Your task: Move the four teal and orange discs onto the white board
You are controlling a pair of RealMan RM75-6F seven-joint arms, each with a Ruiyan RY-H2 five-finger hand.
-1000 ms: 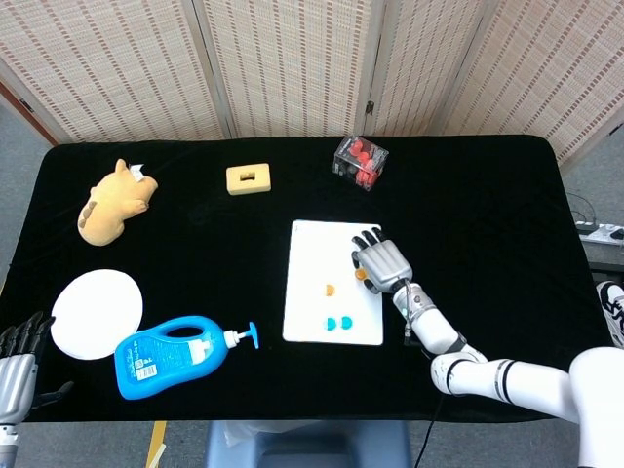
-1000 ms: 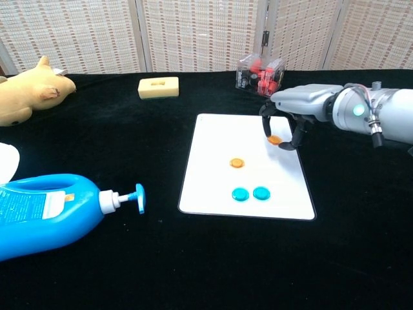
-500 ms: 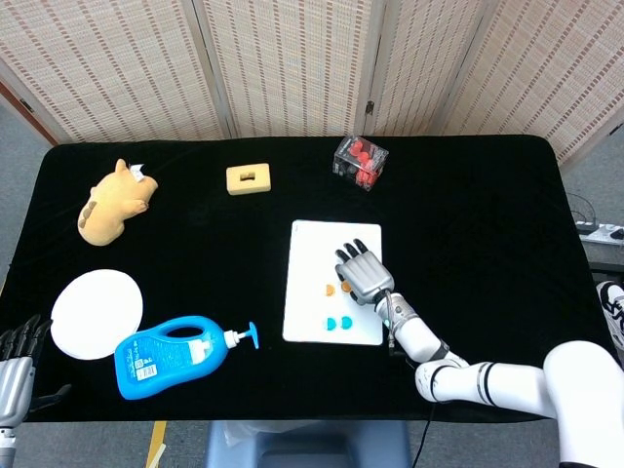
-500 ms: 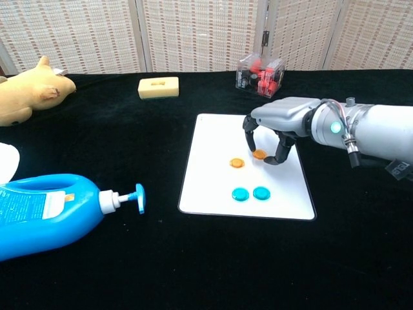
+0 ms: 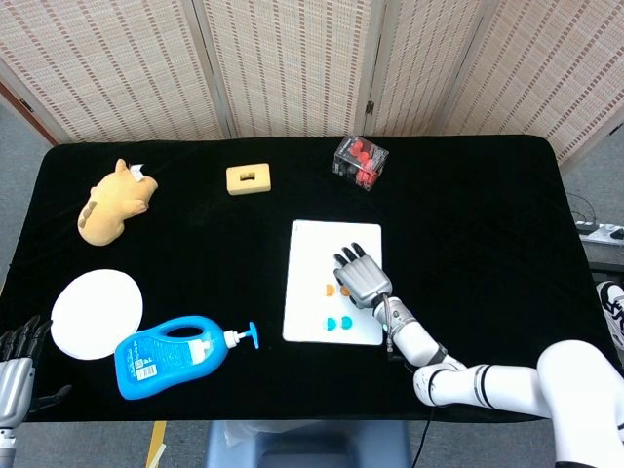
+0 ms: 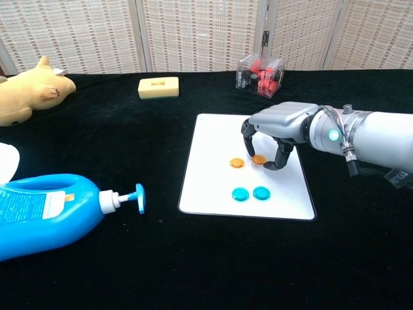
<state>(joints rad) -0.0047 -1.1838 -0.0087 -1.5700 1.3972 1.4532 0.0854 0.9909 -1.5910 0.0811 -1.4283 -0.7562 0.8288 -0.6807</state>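
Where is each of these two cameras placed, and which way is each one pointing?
Head view: high up, looking steeply down on the whole table; shows the right hand and arm, plus the left hand at the bottom left corner.
Chest view: low, looking forward across the table to the screens; shows only the right hand.
Both share the white board, the discs and the blue bottle.
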